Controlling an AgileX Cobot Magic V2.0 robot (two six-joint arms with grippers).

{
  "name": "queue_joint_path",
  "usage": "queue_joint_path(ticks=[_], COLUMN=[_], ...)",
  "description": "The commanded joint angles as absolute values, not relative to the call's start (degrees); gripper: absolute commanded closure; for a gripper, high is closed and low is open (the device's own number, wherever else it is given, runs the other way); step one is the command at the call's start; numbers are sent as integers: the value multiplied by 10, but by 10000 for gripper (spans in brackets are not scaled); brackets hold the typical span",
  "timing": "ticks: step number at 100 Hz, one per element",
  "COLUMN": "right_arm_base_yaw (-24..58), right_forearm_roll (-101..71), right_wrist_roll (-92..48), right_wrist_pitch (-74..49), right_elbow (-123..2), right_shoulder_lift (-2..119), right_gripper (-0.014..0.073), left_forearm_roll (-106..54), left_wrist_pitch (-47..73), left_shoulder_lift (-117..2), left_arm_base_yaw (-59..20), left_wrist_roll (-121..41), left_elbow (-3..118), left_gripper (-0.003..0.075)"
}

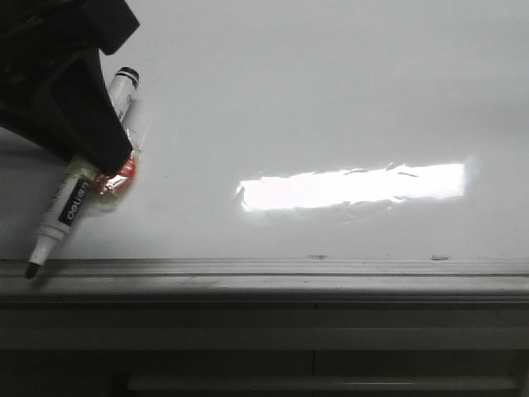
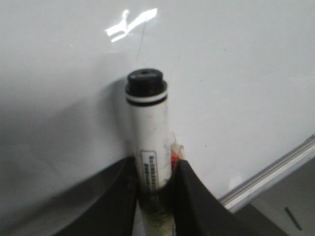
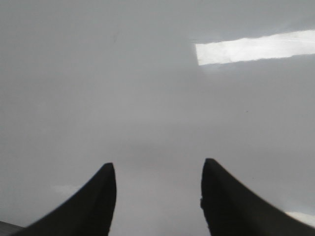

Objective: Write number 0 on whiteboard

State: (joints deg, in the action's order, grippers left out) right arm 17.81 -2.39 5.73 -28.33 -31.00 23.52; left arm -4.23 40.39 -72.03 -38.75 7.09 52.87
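Note:
The whiteboard (image 1: 314, 99) is glossy white and fills the front view, with a grey metal rail (image 1: 289, 269) along its near edge. No drawn number 0 shows on it in any view. My left gripper (image 1: 99, 161) at the far left is shut on a white marker (image 1: 74, 194) with a black end cap, held slanted, its dark tip (image 1: 33, 269) down at the rail. In the left wrist view the marker (image 2: 150, 128) stands between the black fingers (image 2: 189, 196). My right gripper (image 3: 158, 169) is open and empty over bare board; it is out of the front view.
A bright rectangular glare patch (image 1: 351, 186) lies on the board right of centre and shows in the right wrist view (image 3: 256, 46). Two small dark specks (image 1: 318, 257) sit just above the rail. A red and clear tape wrap (image 1: 122, 175) is on the marker.

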Motion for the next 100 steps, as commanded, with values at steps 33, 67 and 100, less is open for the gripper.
queue_joint_path(ticks=[33,67,100], right_arm_base_yaw=[377,512,514], right_forearm_roll=[-262,-231,-234], right_wrist_roll=[-305,-337,-337], right_wrist_pitch=[-339,-307,-277], right_elbow=[-489,-566,-567], right_shoulder_lift=[391,532,578], right_gripper=[263,263,263], left_forearm_roll=[-17,53,53], left_wrist_pitch=[371,406,406], left_shoulder_lift=[-605,-601,-601], left_arm_base_yaw=[-586,-653,-653], left_wrist_roll=[-286,-294,-294], left_elbow=[599,598,598], left_gripper=[740,740,740])
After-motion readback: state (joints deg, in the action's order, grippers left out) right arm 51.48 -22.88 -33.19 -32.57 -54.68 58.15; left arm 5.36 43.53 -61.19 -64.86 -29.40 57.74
